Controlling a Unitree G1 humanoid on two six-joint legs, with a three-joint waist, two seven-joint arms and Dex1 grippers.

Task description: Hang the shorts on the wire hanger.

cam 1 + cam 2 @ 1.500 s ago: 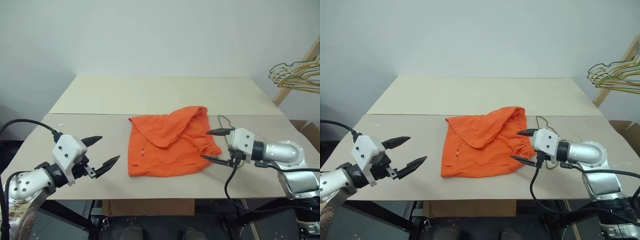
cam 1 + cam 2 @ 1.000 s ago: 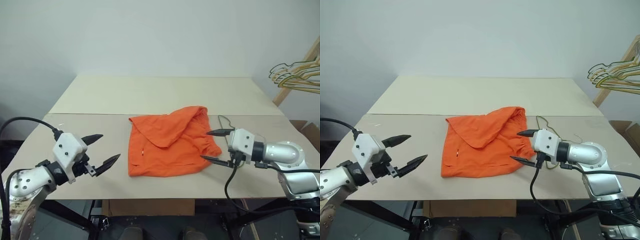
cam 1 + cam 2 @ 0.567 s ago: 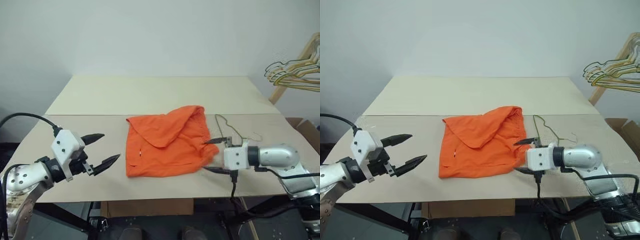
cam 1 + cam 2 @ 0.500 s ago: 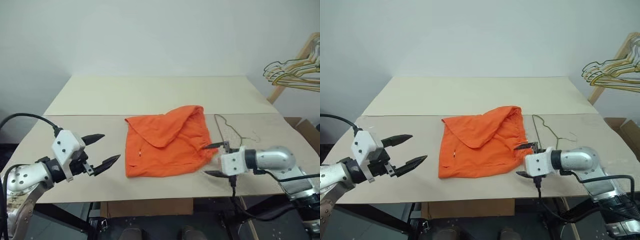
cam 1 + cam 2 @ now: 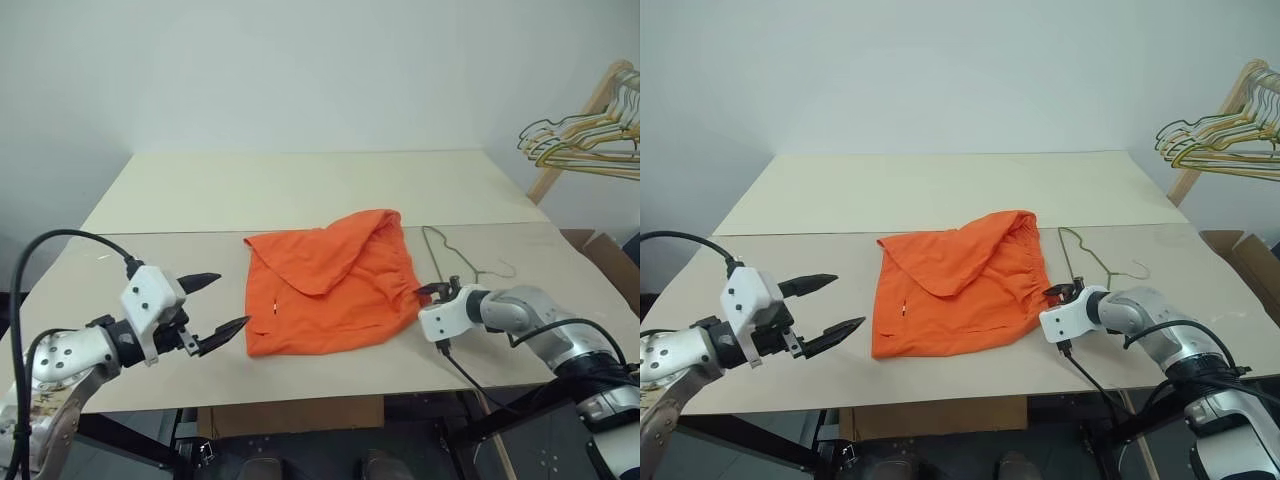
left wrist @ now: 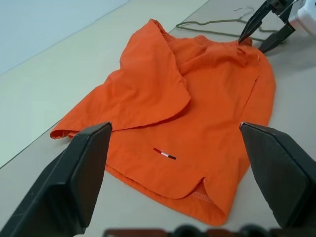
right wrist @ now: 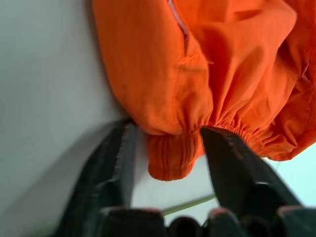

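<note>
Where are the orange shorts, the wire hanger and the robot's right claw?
shorts (image 5: 320, 290): left eye view, middle of the fabric.
wire hanger (image 5: 452, 262): left eye view, its wire side.
right claw (image 7: 168, 148): right wrist view, between its tips.

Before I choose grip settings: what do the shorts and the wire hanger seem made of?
The shorts: soft woven fabric, matte, judging by the folds and gathered waistband. The wire hanger: thin bent wire, probably metal, dull greenish-grey, perhaps coated; it lies flat on the table beside them.

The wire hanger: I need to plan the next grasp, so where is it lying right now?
In the left eye view, the wire hanger lies flat on the table, right of the shorts by their waistband edge, just beyond the right end effector.
</note>
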